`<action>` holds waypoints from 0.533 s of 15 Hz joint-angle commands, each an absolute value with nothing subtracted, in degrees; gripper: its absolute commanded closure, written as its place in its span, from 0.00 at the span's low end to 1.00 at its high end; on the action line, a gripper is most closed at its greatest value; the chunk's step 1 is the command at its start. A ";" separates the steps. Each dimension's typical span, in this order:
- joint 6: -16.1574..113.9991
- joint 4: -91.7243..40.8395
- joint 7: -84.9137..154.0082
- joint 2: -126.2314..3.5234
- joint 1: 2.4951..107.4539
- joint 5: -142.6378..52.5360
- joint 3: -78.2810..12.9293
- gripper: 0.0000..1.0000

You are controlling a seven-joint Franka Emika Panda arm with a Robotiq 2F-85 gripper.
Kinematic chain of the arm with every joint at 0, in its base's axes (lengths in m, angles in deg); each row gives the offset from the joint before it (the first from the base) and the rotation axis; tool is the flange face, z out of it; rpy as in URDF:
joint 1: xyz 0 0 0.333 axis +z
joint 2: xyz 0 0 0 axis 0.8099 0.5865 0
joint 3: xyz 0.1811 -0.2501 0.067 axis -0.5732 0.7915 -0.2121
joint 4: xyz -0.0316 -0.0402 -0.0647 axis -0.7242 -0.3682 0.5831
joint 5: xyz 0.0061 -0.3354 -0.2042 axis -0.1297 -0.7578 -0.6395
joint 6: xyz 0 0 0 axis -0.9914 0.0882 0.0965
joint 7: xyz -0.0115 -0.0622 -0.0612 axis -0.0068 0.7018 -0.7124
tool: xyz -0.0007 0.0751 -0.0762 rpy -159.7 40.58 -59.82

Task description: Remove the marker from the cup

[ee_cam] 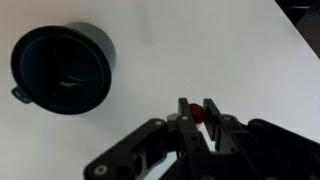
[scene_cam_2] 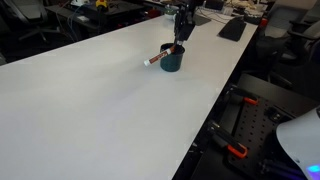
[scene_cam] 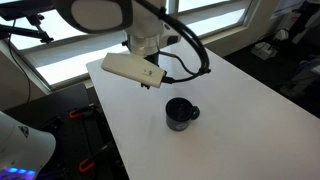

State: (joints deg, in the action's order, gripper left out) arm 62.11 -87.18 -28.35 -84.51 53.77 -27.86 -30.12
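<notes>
My claw (ee_cam: pixel 198 108) is clamped on the marker (ee_cam: pixel 199 115), whose orange-red end shows between my fingertips in the wrist view. The marker is outside the cup (ee_cam: pixel 62 68), which stands upright on the white table (ee_cam: pixel 230 50), off to one side and apart from my claw.

The arm (scene_cam: pixel 100 12) comes in from above and bends at the wrist; the gripper (ee_cam: pixel 198 109) points downward, and in an exterior view it hangs nearly upright (scene_cam_2: pixel 180 35). Its 2 fingers (ee_cam: pixel 184 108) are drawn close together; their tips pinch the red end of the marker (ee_cam: pixel 199 115).
</notes>
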 commanded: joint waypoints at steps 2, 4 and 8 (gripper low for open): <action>72.30 -91.25 -35.20 -79.53 56.23 -19.90 -30.83 0.95; 76.39 -92.17 -39.38 -77.23 56.29 -15.36 -31.77 0.95; 81.57 -91.68 -49.65 -73.28 56.68 -5.00 -33.28 0.95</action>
State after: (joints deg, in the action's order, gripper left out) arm 77.88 -91.81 -43.84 -75.29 56.39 -10.90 -31.90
